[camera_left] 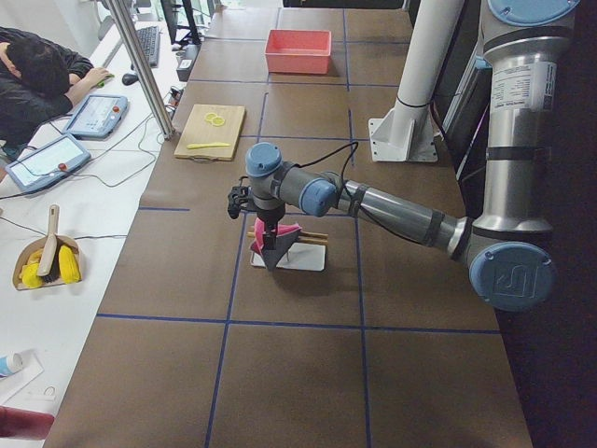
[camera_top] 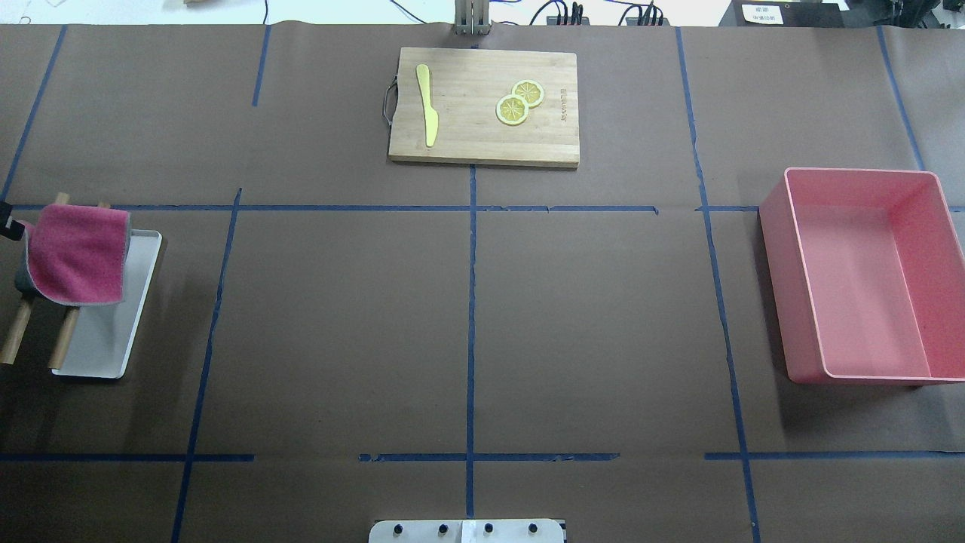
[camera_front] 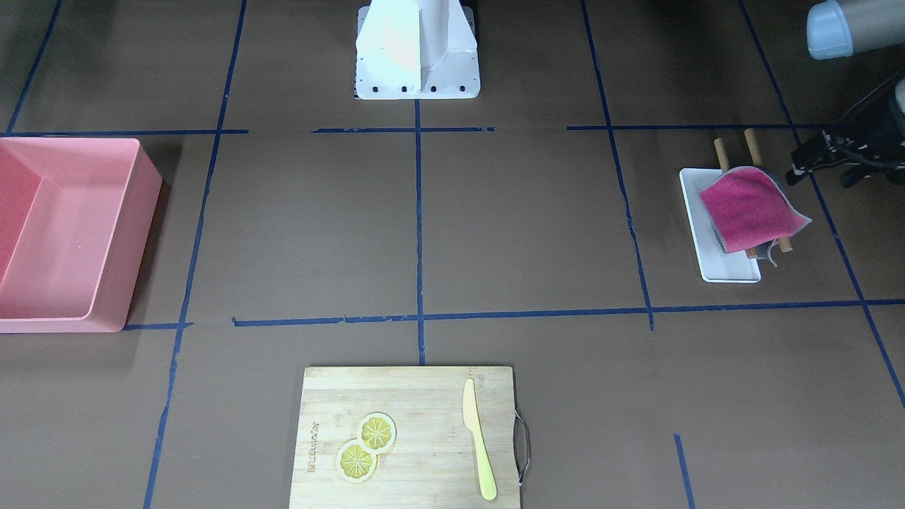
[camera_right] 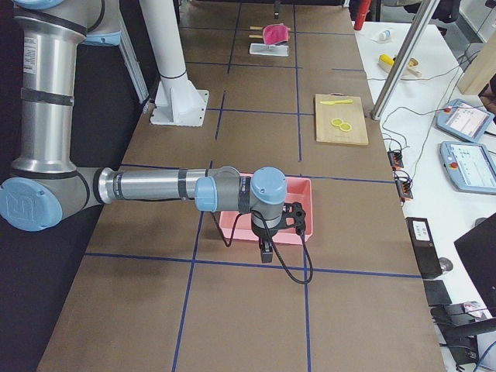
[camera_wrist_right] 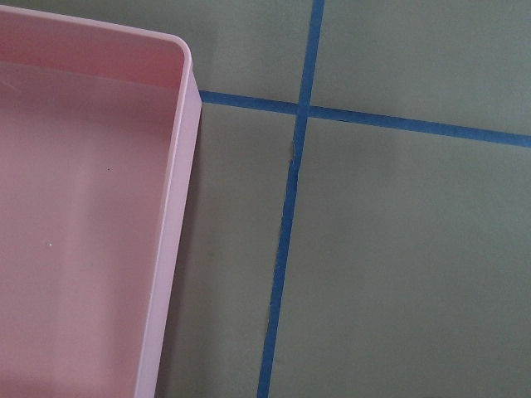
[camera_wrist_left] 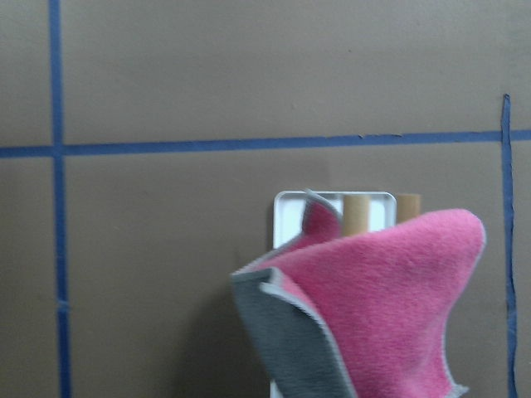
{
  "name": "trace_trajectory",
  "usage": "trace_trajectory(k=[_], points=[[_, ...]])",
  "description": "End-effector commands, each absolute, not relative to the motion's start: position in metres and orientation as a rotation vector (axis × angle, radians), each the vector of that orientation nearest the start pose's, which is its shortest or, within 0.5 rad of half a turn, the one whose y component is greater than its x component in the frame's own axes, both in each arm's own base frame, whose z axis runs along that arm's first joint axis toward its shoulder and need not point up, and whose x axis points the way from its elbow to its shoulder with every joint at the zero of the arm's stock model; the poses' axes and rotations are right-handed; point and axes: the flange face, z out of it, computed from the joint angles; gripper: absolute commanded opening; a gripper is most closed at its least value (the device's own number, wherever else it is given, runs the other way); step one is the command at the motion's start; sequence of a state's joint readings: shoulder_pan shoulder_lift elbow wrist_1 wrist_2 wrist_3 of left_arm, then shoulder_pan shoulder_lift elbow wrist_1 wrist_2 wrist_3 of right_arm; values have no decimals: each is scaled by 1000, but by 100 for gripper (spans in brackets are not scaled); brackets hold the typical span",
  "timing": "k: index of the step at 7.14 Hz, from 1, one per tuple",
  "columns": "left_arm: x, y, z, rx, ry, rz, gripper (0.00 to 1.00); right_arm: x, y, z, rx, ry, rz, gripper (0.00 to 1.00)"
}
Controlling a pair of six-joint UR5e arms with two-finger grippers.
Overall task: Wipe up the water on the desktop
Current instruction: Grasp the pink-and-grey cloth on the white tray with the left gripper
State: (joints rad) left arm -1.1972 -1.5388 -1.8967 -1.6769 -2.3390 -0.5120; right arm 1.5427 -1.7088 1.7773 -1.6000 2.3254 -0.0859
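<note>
Overhead exterior puts a pink bin (camera_top: 935, 226) at my right end of the table, only its bare floor showing inside. At my left end a small white tray (camera_top: 105, 354) holds two wooden rods (camera_top: 64, 343) with a pink, grey-backed cloth (camera_top: 79, 253) draped over them. A bamboo cutting board (camera_top: 467, 143) at the far edge carries two lemon slices (camera_top: 519, 102) and a yellow knife (camera_top: 427, 105).

The desktop (camera_top: 339, 317) spreads beneath everything: flat, matte brown, evenly coloured, crossed by thin dark-blue tape lines.

My left gripper (camera_front: 820, 157) hangs just beside the cloth's edge. Its fingers are spread, but I cannot tell whether they touch the fabric. My right gripper (camera_right: 265, 252) points down at the bin's near wall, and it is open too.

A white bench alongside holds teach pendants (camera_left: 98, 114), where a person (camera_left: 37, 84) leans.
</note>
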Motion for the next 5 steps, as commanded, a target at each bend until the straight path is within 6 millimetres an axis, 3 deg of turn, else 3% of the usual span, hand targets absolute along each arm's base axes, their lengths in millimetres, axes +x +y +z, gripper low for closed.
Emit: trace_trajectory(k=[1, 2, 5], points=[[142, -467, 505, -14, 843, 40, 99, 53, -436, 626, 59, -752, -123, 100], [146, -472, 510, -20, 835, 40, 91, 53, -435, 625, 60, -752, -123, 100], [158, -497, 509, -23, 834, 35, 43, 53, -434, 625, 59, -754, -124, 100]])
